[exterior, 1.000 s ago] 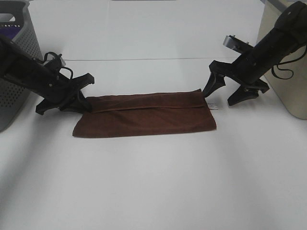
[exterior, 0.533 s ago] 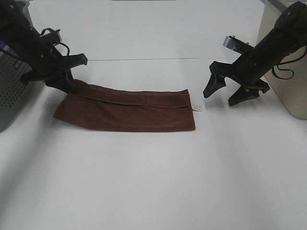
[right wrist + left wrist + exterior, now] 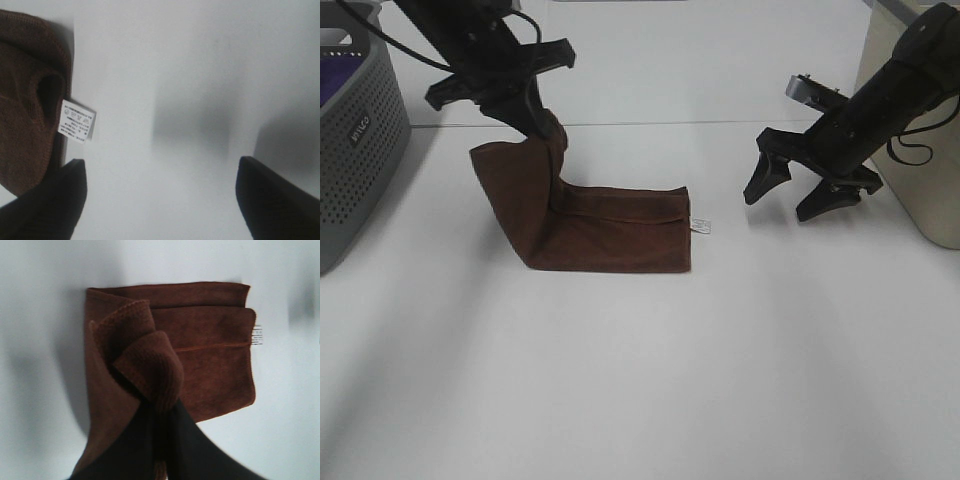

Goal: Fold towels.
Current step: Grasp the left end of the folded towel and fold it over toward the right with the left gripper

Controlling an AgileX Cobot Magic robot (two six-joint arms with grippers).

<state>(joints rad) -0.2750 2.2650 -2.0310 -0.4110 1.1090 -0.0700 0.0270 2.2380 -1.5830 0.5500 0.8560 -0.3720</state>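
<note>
while left fingers (image 3: 532, 112) pinch the towel (image 3: 610, 235) at its raised end, right fingers (image 3: 761, 178) hang spread nearby.

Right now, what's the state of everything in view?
towel, folded, left end lifted off the table, rest lying flat.
left gripper, shut on the towel's raised end.
right gripper, open, empty, clear of the towel.
white tag, flat on the table at the towel's right corner.
grey basket, upright.

Dark brown terry towel (image 3: 620, 235), folded into a strip, right part flat on the table (image 3: 620, 380). Left end is raised and bunched, with cloth draping down from it. Small white tag (image 3: 700, 225) sticks out at the right edge.
</note>
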